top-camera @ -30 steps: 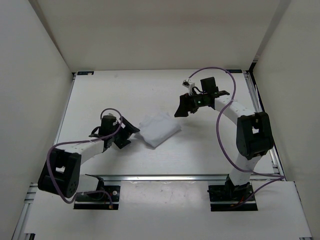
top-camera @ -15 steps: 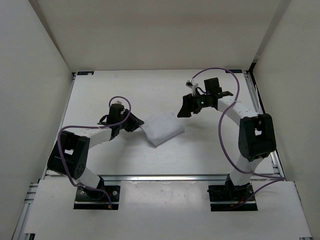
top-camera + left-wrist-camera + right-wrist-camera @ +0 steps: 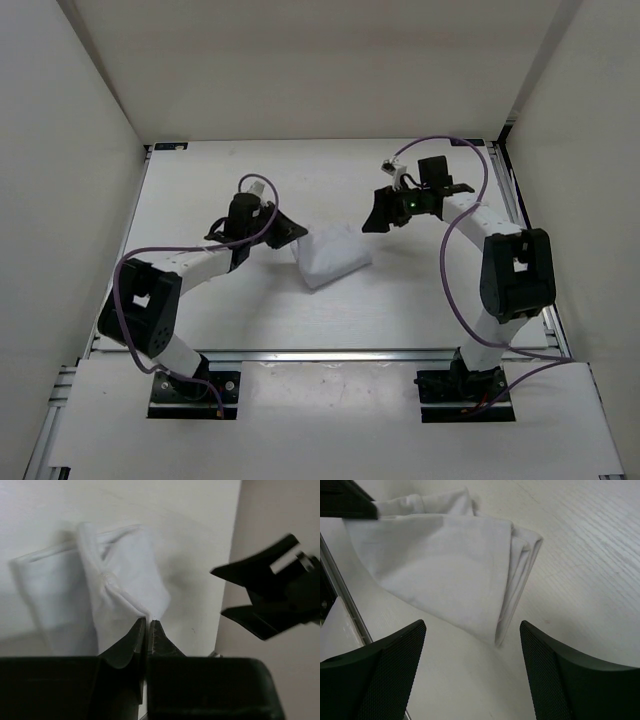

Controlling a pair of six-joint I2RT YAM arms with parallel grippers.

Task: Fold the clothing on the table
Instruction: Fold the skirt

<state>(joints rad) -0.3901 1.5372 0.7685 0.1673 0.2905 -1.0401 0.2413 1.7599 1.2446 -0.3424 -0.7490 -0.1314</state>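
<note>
The large matte white counter [image 3: 200,190] carried the thin, soft white clothing [image 3: 335,257], bunched in layers, near its middle. In the last second the left tool [image 3: 148,624] had reached the clothing's left corner and pinched it, so a fold could likely begin. The right tool [image 3: 472,625] hovered spread over its right side.

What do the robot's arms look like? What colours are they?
The left arm and right arm are white tubes with chunky black joints. A purple cable loops along each. The left end effector and right end effector are black, each with two pointed fingers; the right's show a fine mesh pattern.
</note>
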